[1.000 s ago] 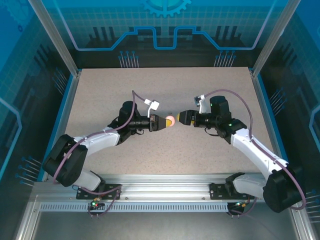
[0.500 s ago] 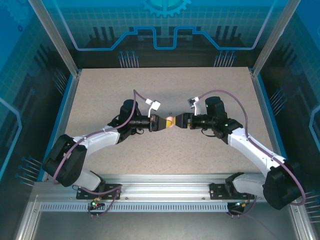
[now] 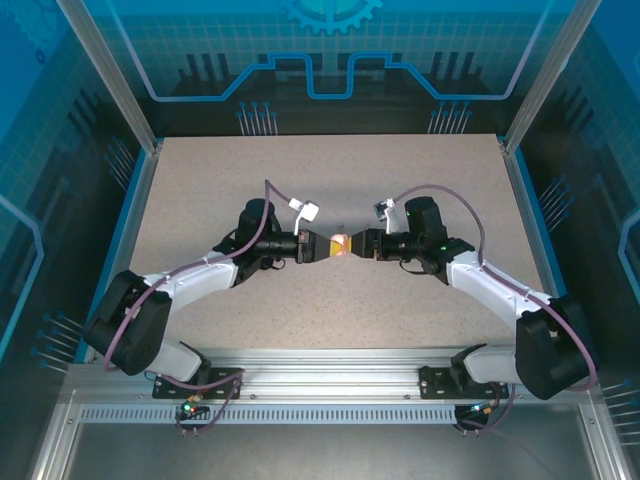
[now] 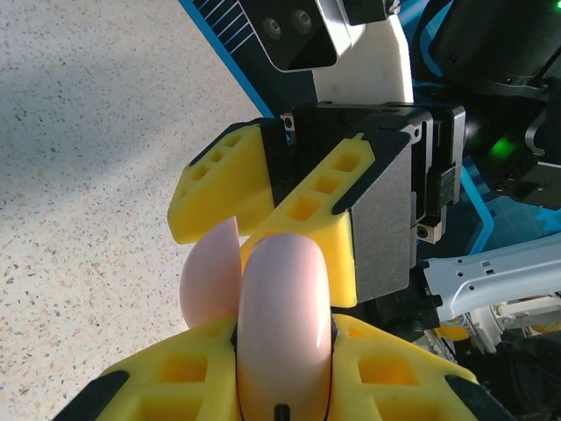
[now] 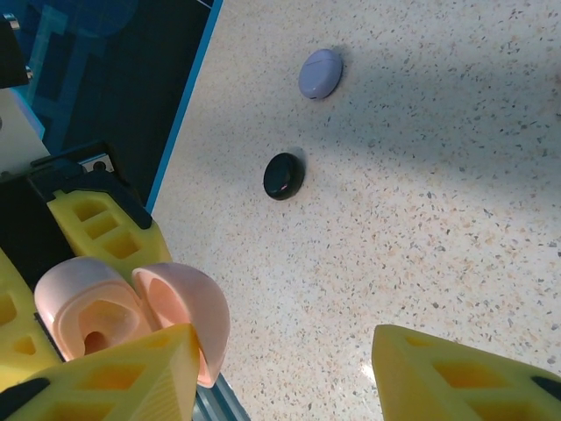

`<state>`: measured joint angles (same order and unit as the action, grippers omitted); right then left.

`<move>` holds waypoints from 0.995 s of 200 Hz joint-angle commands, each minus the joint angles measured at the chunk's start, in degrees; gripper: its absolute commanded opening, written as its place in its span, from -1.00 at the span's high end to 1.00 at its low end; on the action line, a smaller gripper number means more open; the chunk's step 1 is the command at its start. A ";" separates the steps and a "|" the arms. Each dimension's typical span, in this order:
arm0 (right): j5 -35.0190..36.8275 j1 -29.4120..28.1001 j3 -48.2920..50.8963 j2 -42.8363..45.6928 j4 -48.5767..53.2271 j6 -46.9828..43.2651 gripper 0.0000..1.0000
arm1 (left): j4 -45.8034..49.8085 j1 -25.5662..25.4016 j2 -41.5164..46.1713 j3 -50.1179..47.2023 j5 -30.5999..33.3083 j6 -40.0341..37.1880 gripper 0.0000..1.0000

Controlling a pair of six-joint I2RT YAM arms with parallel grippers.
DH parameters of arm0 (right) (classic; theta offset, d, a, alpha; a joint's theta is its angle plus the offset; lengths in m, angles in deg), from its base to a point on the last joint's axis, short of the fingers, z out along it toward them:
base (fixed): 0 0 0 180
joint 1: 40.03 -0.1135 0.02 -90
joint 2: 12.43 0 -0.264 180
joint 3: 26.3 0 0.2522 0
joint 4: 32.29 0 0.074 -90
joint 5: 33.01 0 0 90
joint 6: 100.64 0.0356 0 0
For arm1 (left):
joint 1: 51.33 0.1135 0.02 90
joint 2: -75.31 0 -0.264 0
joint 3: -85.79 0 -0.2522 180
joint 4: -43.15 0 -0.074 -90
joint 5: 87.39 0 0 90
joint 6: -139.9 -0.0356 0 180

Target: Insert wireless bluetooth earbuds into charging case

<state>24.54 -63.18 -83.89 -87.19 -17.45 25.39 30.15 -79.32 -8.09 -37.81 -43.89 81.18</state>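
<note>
Table: a speckled beige table with a blue rim down its sides, set inside a blue-panelled enclosure.
Charging case: the pink charging case is held in the air over the middle of the table, well apart from every edge. Its lid is hinged open. I cannot tell whether any earbuds sit in its moulded wells.
Left gripper: the left gripper is clamped on the base of the case, pinching it from both sides.
Right gripper: the right gripper faces it nose to nose, jaws apart and holding nothing. One yellow finger lies just beside the open lid and the other stands well off.
Other cases: a black case and a lavender case, both closed, lie on the table near a blue-rimmed edge; I cannot tell which edge.
Risk: the fingertips of the two grippers are crowded together. A sideways nudge from the right finger would likely lever the lid against its hinge. It could also twist the smooth, rounded case out of the left pinch and drop it. Jaws closing off-centre could snap the lid shut or strike the left fingers.
Room: bare table lies open towards all four edges, so either arm can back straight away. The only tight spot is between the fingertips.
</note>
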 commanded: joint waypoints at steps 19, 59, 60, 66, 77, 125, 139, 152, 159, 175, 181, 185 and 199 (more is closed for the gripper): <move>-0.31 1.49 1.21 2.44 1.12 0.93 -0.08 | -3.09 0.17 2.80 0.47 -1.85 -1.62 1.00; -2.20 1.21 2.16 6.79 1.84 1.80 -0.05 | -4.71 0.22 2.10 0.21 -1.23 -0.88 1.00; -2.19 1.20 2.21 6.81 1.87 1.82 -0.05 | -4.75 0.22 2.10 0.24 -1.23 -0.88 1.00; -2.20 1.10 2.27 6.97 1.63 2.01 -0.04 | -4.87 0.31 2.10 0.26 -1.14 -0.76 1.00; -2.17 0.73 2.52 6.92 1.06 2.49 -0.02 | -4.92 0.44 2.10 0.26 -1.13 -0.78 1.00; -1.19 -2.08 1.07 4.79 -0.45 3.34 0.02 | -4.89 0.52 1.83 0.57 -0.99 -0.66 1.00; -0.78 -2.74 0.47 3.96 -0.78 3.51 0.03 | -5.12 0.56 1.75 0.66 -0.97 -0.56 1.00; -0.38 -3.31 -0.07 3.16 -0.86 3.53 0.05 | -5.35 0.54 1.66 0.63 -1.09 -0.37 1.00; -0.06 -3.51 -0.32 2.65 -0.82 3.52 0.06 | -5.38 0.50 1.66 0.72 -1.09 -0.28 1.00; 0.49 -3.65 -0.47 1.84 -1.21 3.65 0.10 | -5.50 0.56 1.67 0.63 -1.23 -0.26 1.00; 0.75 -3.65 -0.51 1.73 -1.46 3.78 0.10 | -5.49 0.55 1.66 0.61 -1.31 -0.24 1.00; 0.86 -3.65 -0.55 1.54 -1.58 3.84 0.11 | -5.49 0.50 1.66 0.57 -1.36 -0.22 1.00; 1.19 -3.65 -0.84 1.21 -1.99 4.21 0.11 | -5.54 0.55 1.67 0.39 -1.40 -0.10 1.00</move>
<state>23.97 -66.03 -82.91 -84.83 -17.80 28.78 27.05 -78.97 -7.45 -37.81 -43.74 81.23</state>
